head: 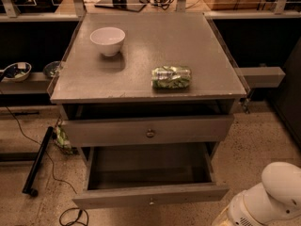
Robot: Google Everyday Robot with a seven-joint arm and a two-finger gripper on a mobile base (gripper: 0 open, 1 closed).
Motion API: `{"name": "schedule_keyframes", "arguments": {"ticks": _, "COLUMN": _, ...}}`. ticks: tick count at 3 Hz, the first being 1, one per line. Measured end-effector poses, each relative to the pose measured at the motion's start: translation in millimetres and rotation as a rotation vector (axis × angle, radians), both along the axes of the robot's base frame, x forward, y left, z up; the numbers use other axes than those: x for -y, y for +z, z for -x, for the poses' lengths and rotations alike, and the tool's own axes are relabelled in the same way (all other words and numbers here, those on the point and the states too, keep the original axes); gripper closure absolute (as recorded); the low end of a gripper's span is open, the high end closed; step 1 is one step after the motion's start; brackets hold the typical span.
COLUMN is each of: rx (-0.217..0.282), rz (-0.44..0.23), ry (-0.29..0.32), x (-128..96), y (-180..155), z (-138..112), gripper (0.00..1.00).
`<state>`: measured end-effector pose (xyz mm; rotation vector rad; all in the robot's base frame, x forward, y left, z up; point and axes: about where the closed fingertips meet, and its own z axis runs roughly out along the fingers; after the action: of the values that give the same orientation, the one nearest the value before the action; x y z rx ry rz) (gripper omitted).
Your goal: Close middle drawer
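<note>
The grey cabinet (141,86) stands in the middle of the camera view. Its middle drawer (150,195) is pulled far out, showing a deep empty box and a low front panel with a small round knob (151,202). The top drawer (148,130) above it stands slightly out. The lowest drawer is hidden under the open one. My white arm (265,197) shows at the bottom right, to the right of the open drawer's front corner and apart from it. My gripper is partly in view at the bottom edge.
A white bowl (107,40) and a green packet (171,76) lie on the cabinet top. A black bar (37,161) and cables lie on the floor at left. Shelves with bowls (16,71) run at left, and a grey ledge (261,75) at right.
</note>
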<state>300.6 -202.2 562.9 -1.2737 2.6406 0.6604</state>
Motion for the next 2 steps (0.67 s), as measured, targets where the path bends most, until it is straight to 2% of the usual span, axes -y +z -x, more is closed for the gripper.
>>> {"name": "schedule_keyframes", "arguments": {"ticks": 1, "rx": -0.025, "rz": -0.008, "ry": -0.014, "x": -3, "y": -29, "z": -6, "gripper": 1.0}}
{"name": "schedule_keyframes", "arguments": {"ticks": 2, "rx": -0.065, "rz": -0.035, "ry": -0.029, "x": -12, "y": -79, "z": -21, "gripper": 1.0}}
